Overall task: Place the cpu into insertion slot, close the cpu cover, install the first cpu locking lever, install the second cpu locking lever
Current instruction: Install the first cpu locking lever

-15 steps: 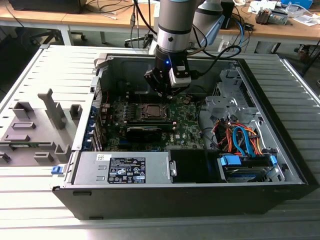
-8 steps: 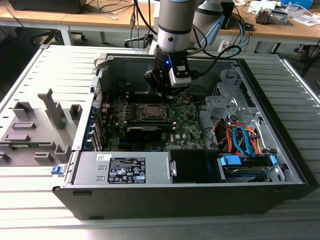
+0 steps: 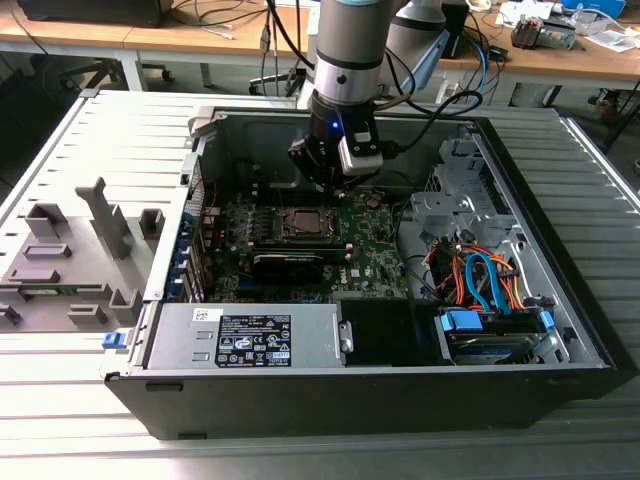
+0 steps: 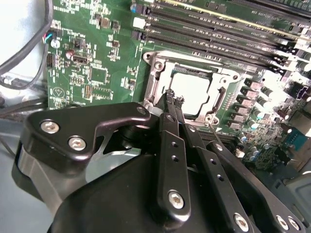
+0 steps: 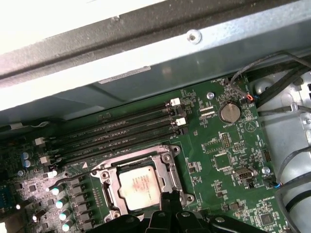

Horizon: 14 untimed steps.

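Robotics laboratory or workshop bench. An open desktop computer case (image 3: 400,330) lies on a ribbed grey worktable (image 3: 90,150) at frame centre, beneath a robot arm (image 3: 350,50). Wooden desks (image 3: 150,40) strewn with cables (image 3: 230,15) and equipment cross the upper frame.

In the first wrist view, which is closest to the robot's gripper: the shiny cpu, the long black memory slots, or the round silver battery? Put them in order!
From the gripper:
1. The cpu, sitting in its socket right beside the fingertips.
2. The memory slots, just beyond the socket.
3. The round battery, farthest, off toward the cables at the board's edge.
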{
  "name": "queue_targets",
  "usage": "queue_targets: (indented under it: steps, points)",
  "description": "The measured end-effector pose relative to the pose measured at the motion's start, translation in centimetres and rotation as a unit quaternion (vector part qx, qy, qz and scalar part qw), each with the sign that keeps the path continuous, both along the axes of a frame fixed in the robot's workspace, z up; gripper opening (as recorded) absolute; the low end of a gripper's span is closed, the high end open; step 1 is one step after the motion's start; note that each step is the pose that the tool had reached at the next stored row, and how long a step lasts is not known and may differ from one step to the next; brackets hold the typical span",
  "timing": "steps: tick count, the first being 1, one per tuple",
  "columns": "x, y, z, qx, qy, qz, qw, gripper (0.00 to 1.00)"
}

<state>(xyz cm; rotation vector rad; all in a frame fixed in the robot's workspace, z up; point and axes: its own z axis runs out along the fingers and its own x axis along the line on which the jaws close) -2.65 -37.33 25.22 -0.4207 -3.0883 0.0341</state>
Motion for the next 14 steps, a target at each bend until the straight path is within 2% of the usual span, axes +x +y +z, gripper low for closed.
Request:
queue_targets:
  steps: [3,14]
  points:
    - [0.0,0.01,0.0,0.0029,0.0,0.005,1.0,0.11]
    - [0.0,0.0,0.0,0.003,0.0001,0.01,0.9999,0.11]
